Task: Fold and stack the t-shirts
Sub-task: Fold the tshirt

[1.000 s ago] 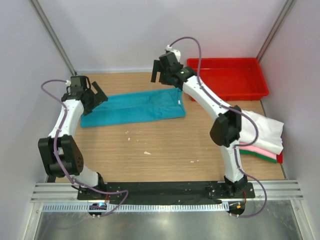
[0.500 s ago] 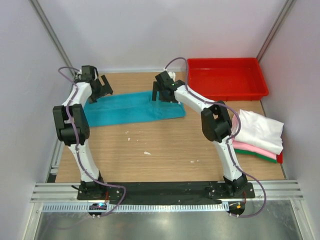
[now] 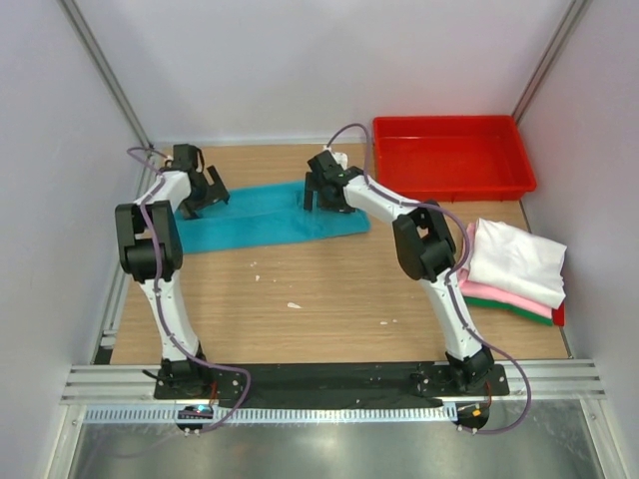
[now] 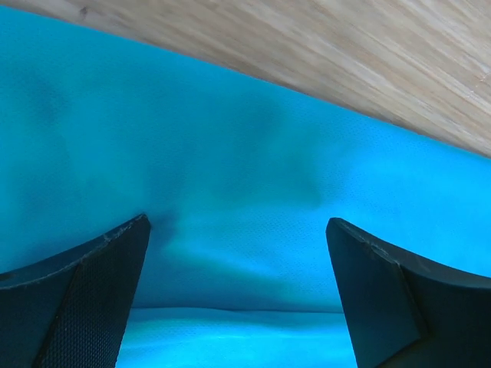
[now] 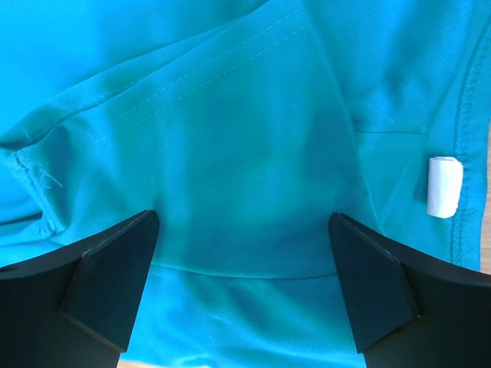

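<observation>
The teal t-shirt (image 3: 265, 213) lies folded into a long strip across the far part of the table. My left gripper (image 3: 203, 193) is open over its far left end; the left wrist view shows teal cloth (image 4: 238, 230) between the spread fingers (image 4: 84, 291). My right gripper (image 3: 324, 195) is open over the far right end, near the collar; the right wrist view shows teal cloth (image 5: 245, 176) and the white neck label (image 5: 444, 186). A stack of folded white (image 3: 514, 259), pink (image 3: 499, 294) and green (image 3: 509, 307) t-shirts lies at the right edge.
A red plastic tray (image 3: 454, 155) stands at the back right corner. Small white scraps (image 3: 294, 305) lie on the wooden table (image 3: 319, 299). Grey walls close in left, back and right.
Both arms have lowered onto the far edge of the teal t-shirt. The left gripper moved right onto the cloth's left end; the right gripper came down near the collar.
</observation>
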You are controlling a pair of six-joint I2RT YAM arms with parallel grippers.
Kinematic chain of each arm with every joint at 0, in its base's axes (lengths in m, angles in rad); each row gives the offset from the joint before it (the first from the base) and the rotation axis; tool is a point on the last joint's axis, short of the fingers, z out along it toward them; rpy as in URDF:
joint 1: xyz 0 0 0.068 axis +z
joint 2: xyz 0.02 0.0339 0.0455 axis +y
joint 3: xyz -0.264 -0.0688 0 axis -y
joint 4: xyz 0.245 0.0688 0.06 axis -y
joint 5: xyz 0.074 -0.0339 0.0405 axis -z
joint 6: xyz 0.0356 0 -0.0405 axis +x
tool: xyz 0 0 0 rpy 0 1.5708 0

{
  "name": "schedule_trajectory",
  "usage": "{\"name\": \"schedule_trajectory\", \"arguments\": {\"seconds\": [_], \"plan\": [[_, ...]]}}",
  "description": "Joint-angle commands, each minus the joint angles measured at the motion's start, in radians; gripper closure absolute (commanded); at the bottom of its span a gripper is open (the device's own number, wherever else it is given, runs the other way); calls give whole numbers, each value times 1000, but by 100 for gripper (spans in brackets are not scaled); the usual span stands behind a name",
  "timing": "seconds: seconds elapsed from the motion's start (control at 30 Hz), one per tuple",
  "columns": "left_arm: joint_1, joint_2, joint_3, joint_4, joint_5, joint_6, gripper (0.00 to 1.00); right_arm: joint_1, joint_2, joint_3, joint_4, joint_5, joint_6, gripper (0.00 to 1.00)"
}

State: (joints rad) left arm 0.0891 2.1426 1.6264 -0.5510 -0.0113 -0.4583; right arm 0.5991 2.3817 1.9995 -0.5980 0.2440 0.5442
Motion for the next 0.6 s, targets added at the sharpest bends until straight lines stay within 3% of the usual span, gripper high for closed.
{"name": "schedule_trajectory", "arguments": {"seconds": [0.0,0.2,0.4,0.57], "plan": [[0,-18,-106,-47,-71,-25,0,-1,31,36,21,-11,-21,0],[-19,-141,-279,-93,-167,-164,0,-7,123,129,17,-55,-46,0],[-78,-367,-568,-104,-185,-383,0,-4,203,217,27,-116,-136,0],[-239,-556,-747,-115,-164,-558,0,-7,226,228,67,-136,-176,1]]}}
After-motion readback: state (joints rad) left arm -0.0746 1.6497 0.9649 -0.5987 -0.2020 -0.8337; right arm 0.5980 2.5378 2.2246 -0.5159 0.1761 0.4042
